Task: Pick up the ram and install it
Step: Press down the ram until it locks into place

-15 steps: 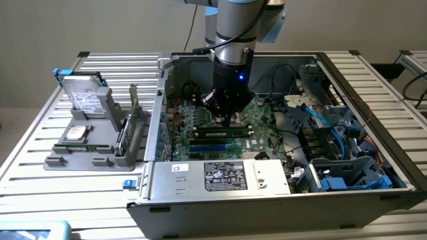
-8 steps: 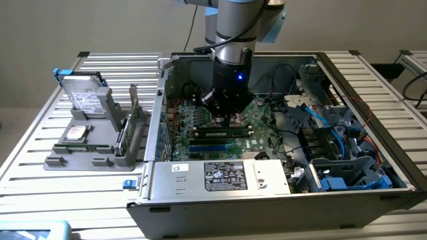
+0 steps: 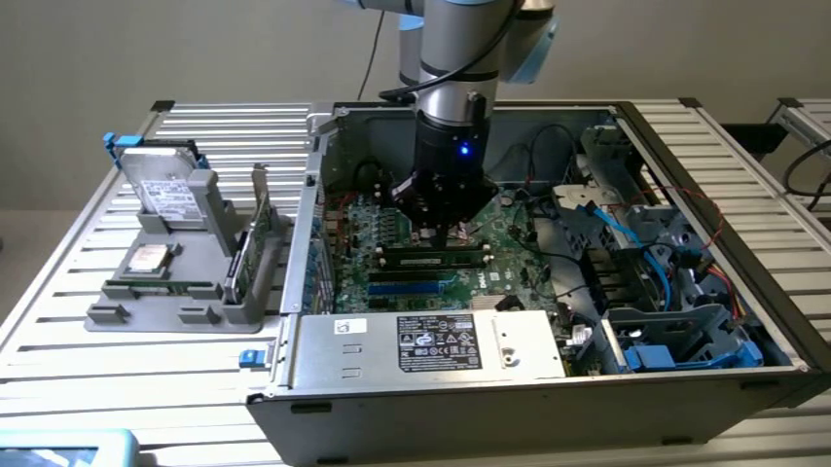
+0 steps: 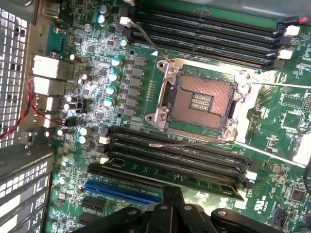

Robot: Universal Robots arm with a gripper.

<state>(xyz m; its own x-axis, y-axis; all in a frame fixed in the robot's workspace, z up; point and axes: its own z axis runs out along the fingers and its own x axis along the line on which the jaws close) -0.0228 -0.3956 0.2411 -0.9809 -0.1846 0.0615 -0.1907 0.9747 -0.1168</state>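
Nearest the wrist camera, the black gripper hangs just over the green motherboard, its fingers drawn narrow with nothing between them. Just beyond it the ram stands on edge in the slot bank nearest the gripper, beside the blue slot. Past that bank sits the open metal CPU socket, and a second bank of four black slots runs along the board's far edge.

From outside, the arm comes straight down into the open computer case, with the gripper vertical above the ram near the middle of the board. A labelled power supply stands at the case's near edge, and blue and red cables crowd the side toward the exterior view's right. On the slatted table, outside the case toward the exterior view's left, a grey holder carries one silver drive, one square chip, one green stick and one green card standing upright.
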